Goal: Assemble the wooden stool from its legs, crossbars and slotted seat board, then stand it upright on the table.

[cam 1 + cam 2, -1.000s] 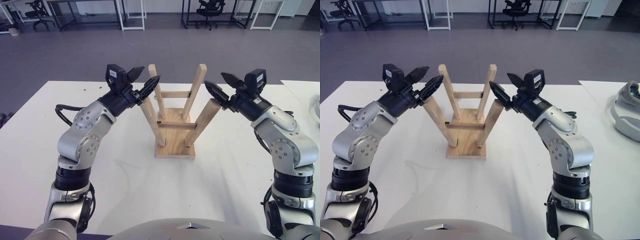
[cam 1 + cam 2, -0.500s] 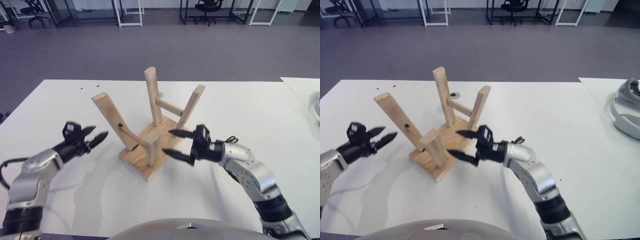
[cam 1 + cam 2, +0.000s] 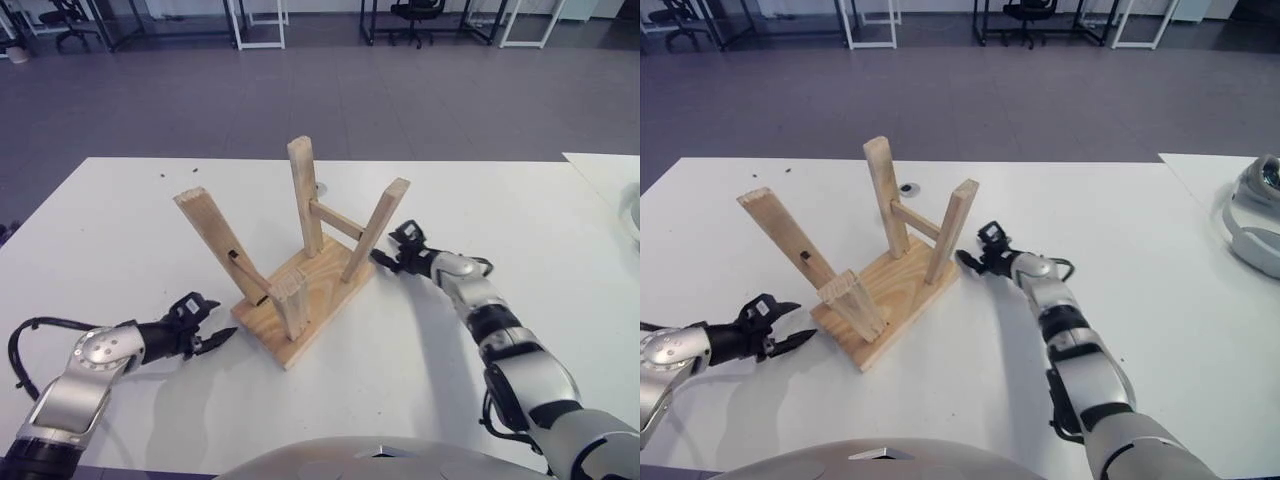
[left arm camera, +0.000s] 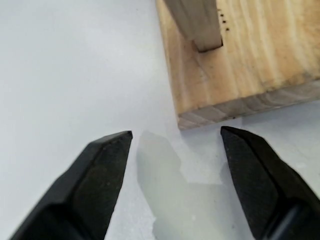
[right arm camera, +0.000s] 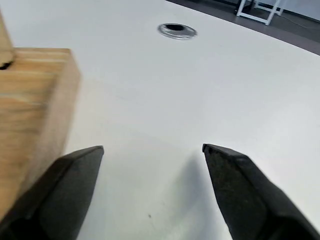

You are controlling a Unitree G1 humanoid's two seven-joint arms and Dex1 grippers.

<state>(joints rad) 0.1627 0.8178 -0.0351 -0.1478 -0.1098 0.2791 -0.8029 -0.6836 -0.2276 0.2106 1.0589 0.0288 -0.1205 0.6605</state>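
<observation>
Grey floor [image 3: 420, 100] and black office chairs [image 3: 415, 12] are showing beyond the far edge of the white table [image 3: 120, 220] I am working over. Midway along it, the pale wooden stool [image 3: 300, 250] is sitting upside down. Its slotted rectangular seat board [image 3: 312, 298] is lying flat on the table with one corner turned toward the near edge, and its four legs [image 3: 215, 245] are pointing up and splaying outward. A crossbar [image 3: 335, 218] is joining the two far legs.

I am holding the left gripper [image 4: 176, 131] low over the table just off the board's left corner, fingers spread wide with nothing between them. The right gripper [image 5: 152, 147] is hovering by the board's right corner, close to the foot of the right leg. It is also gaping wide and carrying nothing.

Past the stool, a round metal grommet [image 5: 176, 30] is sitting in the table toward the far edge. A black cable [image 3: 40, 328] is looping beside my left arm near the left edge. A white rounded device [image 3: 1252, 215] is resting on the neighbouring surface.
</observation>
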